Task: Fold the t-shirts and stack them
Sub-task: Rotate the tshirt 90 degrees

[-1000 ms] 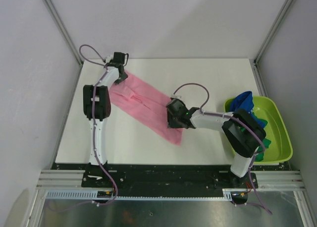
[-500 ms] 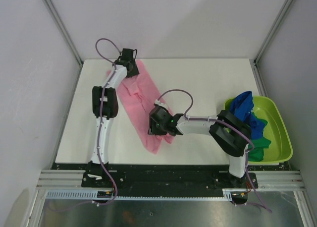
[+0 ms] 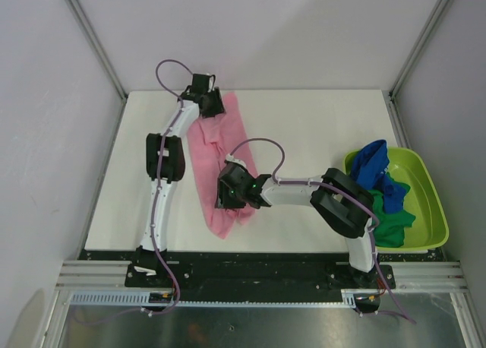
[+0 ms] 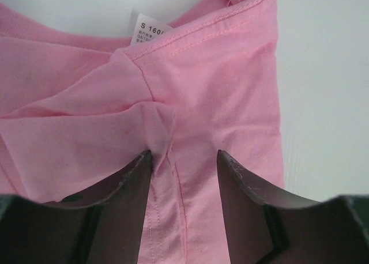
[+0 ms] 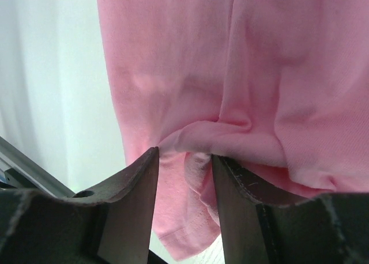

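Observation:
A light pink t-shirt [image 3: 206, 147] lies in a long strip on the white table [image 3: 326, 128], from the back edge down towards the front. My left gripper [image 3: 212, 105] is opening at its collar end; the left wrist view shows the jaws [image 4: 184, 154] apart over puckered pink fabric [image 4: 202, 91] below the neck label [image 4: 149, 32]. My right gripper [image 3: 230, 193] is part open at the shirt's lower part; the right wrist view shows its jaws [image 5: 184, 151] around a fold of pink cloth [image 5: 190, 74]. A royal blue t-shirt [image 3: 372, 162] and a dark green t-shirt [image 3: 391, 223] lie crumpled in the tub.
A lime-green plastic tub [image 3: 434, 204] stands at the table's right edge. Grey walls and metal frame posts close in the back and sides. The shirt's bottom hem [image 3: 220, 228] lies near the table's front edge.
Both grippers have swung the pink shirt from a diagonal lie to nearly straight front-to-back. The left gripper moved right along the back edge; the right gripper moved left and towards the front.

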`<state>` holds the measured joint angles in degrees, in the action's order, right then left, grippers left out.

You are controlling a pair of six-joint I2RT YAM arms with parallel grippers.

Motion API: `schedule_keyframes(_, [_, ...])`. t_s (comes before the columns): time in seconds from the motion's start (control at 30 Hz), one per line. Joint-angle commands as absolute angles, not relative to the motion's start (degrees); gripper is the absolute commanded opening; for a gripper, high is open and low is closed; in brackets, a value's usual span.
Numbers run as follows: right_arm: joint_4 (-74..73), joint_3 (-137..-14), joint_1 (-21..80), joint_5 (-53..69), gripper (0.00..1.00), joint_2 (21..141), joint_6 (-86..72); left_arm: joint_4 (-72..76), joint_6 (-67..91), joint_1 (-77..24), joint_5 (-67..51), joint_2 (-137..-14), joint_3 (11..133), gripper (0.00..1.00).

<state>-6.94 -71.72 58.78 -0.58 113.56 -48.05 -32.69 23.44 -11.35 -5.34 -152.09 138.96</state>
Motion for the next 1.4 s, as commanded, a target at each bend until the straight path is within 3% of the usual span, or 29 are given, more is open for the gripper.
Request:
schedule_keyframes(0.0, [-14.8, -71.4, 60.3, -1.6, 0.48, 113.8, -47.2, -34.7, 23.3, -11.5, -10.0, -155.1, 142.3, 0.56])
schedule_keyframes(0.47, [-24.9, -66.2, 63.0, -12.5, 0.61, 97.5, -43.8, -29.9, 24.0, -9.1, -16.8, -149.6, 144.9, 0.79])
schedule_keyframes(0.63, [-23.0, -61.6, 60.9, -12.6, 0.62, 92.1, -42.8, -29.9, 24.4, -9.2, -14.0, -139.5, 136.1, 0.80])
schedule_keyframes(0.8, [-19.0, -56.5, 58.5, -10.3, 0.58, 90.1, -42.4, -29.7, 26.5, -9.5, -5.7, -124.9, 116.8, 0.75])
schedule_keyframes(1.0, [-17.9, -52.1, 59.5, -11.2, 0.41, 89.9, -43.2, -29.6, 27.4, -10.3, 3.3, -111.5, 97.0, 0.54])
schedule_keyframes(1.17, [-17.7, -48.5, 60.4, -12.0, 0.38, 87.7, -43.9, -30.1, 27.6, -10.7, 6.2, -110.2, 89.8, 0.39])
schedule_keyframes(1.37, [-18.5, -46.1, 61.0, -12.5, 0.37, 86.9, -43.4, -30.4, 26.9, -11.2, 6.1, -113.7, 89.5, 0.37])
